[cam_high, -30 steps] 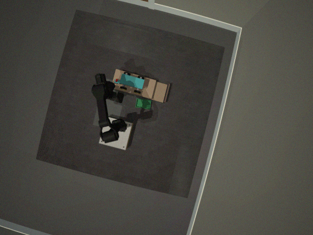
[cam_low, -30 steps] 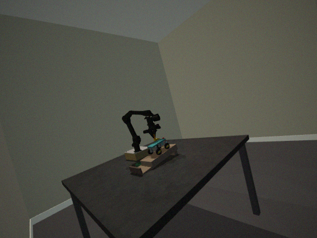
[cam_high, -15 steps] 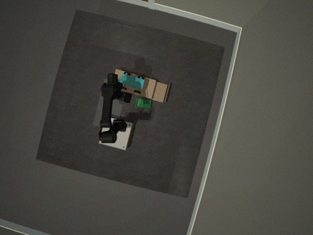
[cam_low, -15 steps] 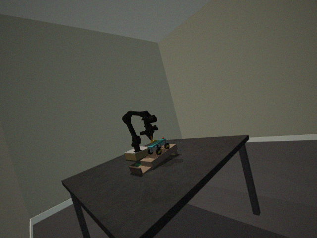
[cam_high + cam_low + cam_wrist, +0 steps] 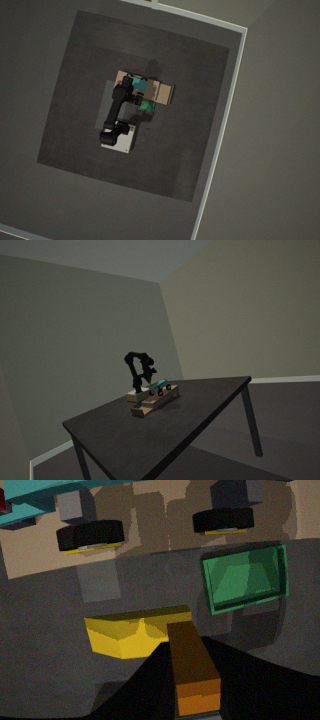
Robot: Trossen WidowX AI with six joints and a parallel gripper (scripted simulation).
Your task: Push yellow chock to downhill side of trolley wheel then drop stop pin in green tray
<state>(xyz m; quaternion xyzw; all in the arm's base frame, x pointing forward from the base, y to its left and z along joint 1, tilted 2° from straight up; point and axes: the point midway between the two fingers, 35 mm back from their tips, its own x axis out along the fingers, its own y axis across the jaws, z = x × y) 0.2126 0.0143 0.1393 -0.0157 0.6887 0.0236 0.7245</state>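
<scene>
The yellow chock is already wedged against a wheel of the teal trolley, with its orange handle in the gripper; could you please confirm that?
Not quite: the yellow chock is held clear of the wheels, with a gap between it and the nearest ones, as the wrist view shows. Its orange handle is indeed in the gripper.

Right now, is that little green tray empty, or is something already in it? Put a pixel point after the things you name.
Empty: the wrist picture looks into the green tray (image 5: 146,106) (image 5: 245,578) and shows only its bare floor, partly shaded.
</scene>
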